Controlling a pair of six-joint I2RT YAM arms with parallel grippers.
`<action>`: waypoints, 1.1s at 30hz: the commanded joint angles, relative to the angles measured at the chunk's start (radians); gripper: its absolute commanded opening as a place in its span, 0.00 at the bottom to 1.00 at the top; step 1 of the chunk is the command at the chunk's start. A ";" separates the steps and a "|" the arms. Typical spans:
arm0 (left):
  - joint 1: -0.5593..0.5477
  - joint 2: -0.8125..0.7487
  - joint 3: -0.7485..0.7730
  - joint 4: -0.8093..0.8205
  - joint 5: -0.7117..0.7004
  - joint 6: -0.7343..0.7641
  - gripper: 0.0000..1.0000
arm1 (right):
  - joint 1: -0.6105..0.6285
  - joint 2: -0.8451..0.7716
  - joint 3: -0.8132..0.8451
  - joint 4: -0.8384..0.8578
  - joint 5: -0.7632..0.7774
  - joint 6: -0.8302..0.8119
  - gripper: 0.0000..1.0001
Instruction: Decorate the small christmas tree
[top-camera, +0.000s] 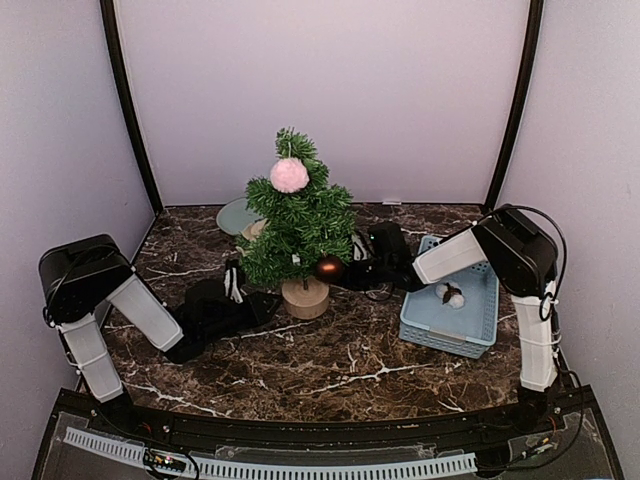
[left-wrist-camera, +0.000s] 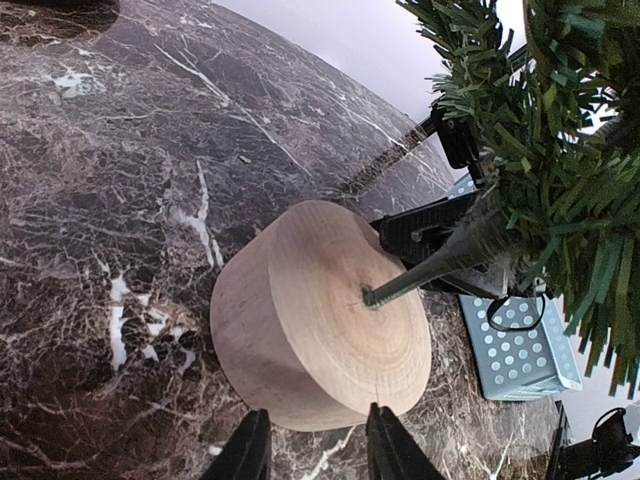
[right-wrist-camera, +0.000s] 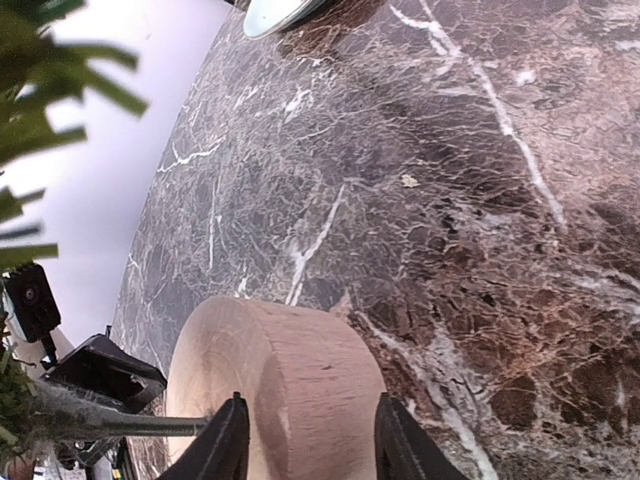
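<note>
Top external: small christmas tree (top-camera: 298, 215), green bristly, tan wood stump (top-camera: 305, 297), upright on marble surface (top-camera: 330, 365). My left end effector (left-wrist-camera: 318, 415) and right end effector (right-wrist-camera: 310, 405): narrowly parted, empty.

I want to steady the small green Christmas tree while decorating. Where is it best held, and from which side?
Probably the round tan wooden stump base, from the side, across its curved wall: it looks solid and stands flat on the marble table; the green branches would likely bend.
</note>
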 joint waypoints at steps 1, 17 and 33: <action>0.004 0.027 0.029 0.050 0.012 0.000 0.33 | 0.011 0.020 0.018 0.065 -0.021 0.012 0.40; 0.022 0.132 0.075 0.101 0.071 -0.025 0.25 | 0.035 -0.027 -0.072 0.111 -0.027 0.035 0.28; 0.099 0.160 0.140 0.037 0.125 0.026 0.24 | 0.082 -0.082 -0.149 0.150 -0.009 0.073 0.26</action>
